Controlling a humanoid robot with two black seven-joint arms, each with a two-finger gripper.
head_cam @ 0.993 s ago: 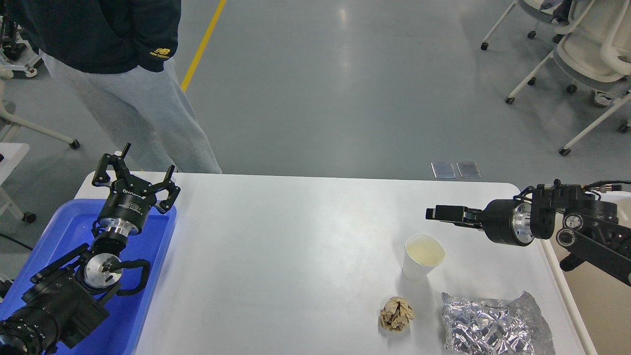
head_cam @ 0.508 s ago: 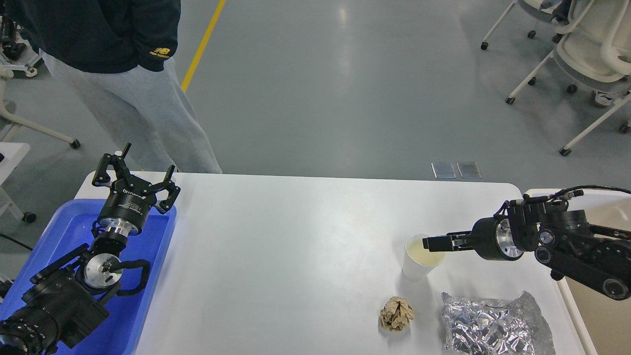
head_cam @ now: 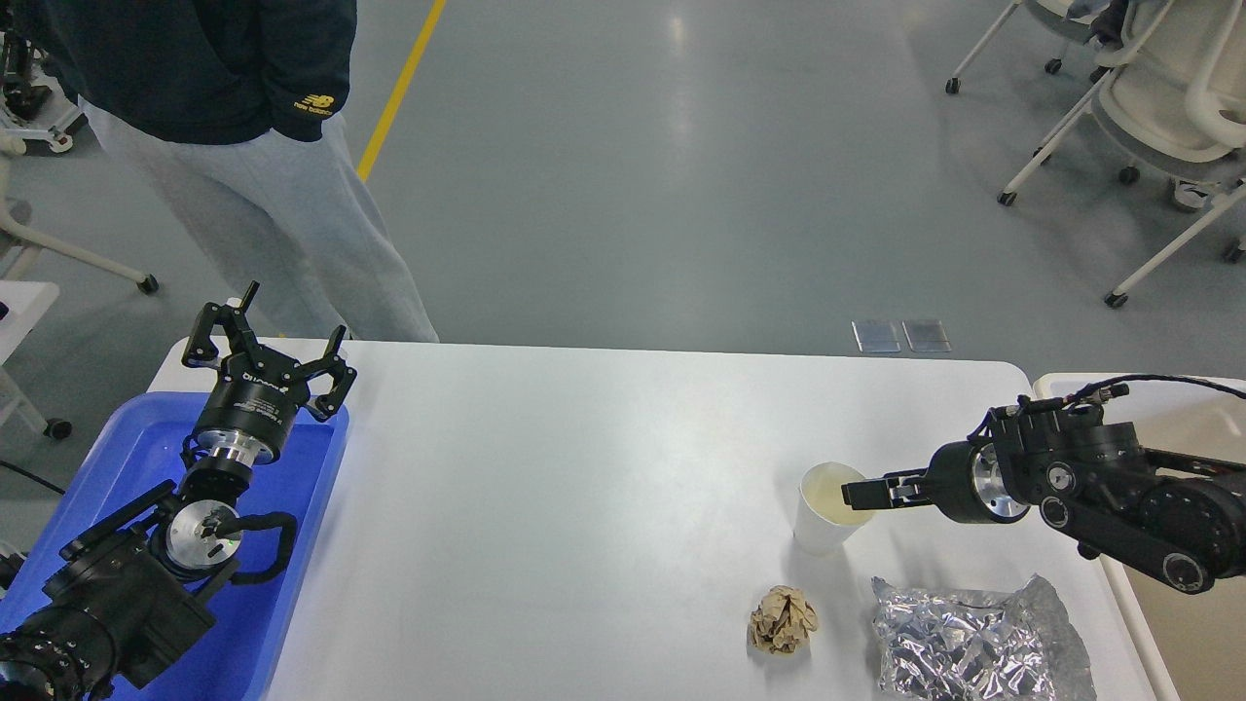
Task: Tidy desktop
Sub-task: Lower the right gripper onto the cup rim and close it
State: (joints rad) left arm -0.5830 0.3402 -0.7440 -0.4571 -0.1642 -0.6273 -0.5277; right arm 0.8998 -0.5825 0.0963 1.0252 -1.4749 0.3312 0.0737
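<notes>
The white desktop carries a white paper cup, a crumpled brown paper ball and a crinkled silver foil bag, all at the front right. My right gripper comes in from the right and its tip sits at the cup's right rim. It is seen side-on, so its fingers cannot be told apart. My left gripper is open and empty, held above the far end of the blue tray.
A beige-white rimmed bin stands off the table's right edge, under my right arm. A person stands behind the table's far left corner. Wheeled chairs stand at the back right.
My right gripper has come down and toward me from above and behind the cup until its tip is at the cup's right rim. The left arm has not moved.
</notes>
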